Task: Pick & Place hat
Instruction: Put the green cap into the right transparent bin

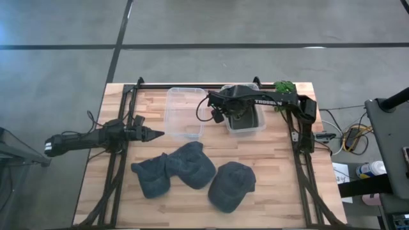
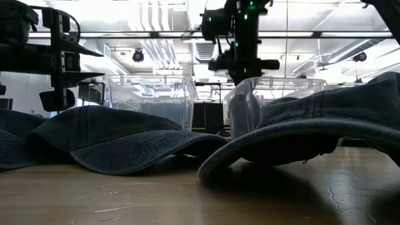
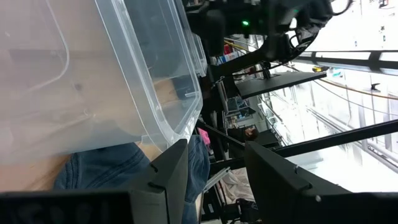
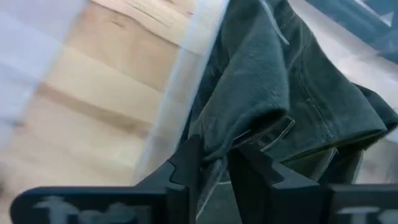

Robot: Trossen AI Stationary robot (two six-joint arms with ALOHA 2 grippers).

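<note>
Three denim hats point(image 1: 192, 164) on the table, a fourth hat point(image 4: 292, 106) binned; two clear bins point(image 1: 184, 112)

Dark blue denim hats point(image 1: 192, 165), clear bins point(image 1: 184, 112), pale wood table point(image 1: 268, 179)

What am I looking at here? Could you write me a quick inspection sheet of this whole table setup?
Surface: wooden table, light planks.
Job's things: three denim hats lie at the near edge; a fourth hat sits in the right bin; the left bin looks empty.
Clutter: green plant at the far right corner.
Grippers: right pincer over the right bin, fingers around hat fabric; left pincer open, beside the left bin.
Cables: wires off the table's right.
Surroundings: grey floor, lab room.
</note>
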